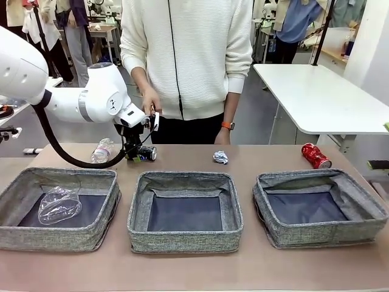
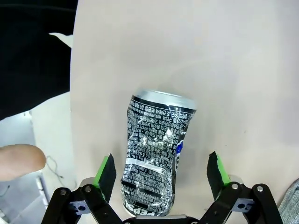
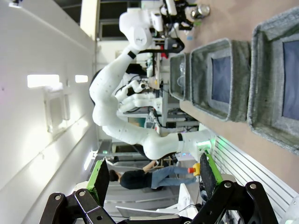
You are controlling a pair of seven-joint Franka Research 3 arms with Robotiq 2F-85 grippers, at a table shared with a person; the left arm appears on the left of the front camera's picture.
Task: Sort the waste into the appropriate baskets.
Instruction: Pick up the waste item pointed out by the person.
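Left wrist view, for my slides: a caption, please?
Open left end effector straddles a dented dark can lying on the beige table.

Far left, black can (image 2: pixel 156 158) w/ dense white print, silver top. Far right, red can (image 1: pixel 315 156). Mid-table paper ball (image 1: pixel 220 157) white. All 3 baskets (image 1: pixel 185 234) grey woven, dark navy bottoms. Tabletop (image 1: pixel 182 271) tan. Left gripper (image 2: pixel 161 164) black, green pads. Person's sweater (image 1: pixel 188 55) white, wristband (image 1: pixel 227 126) orange.
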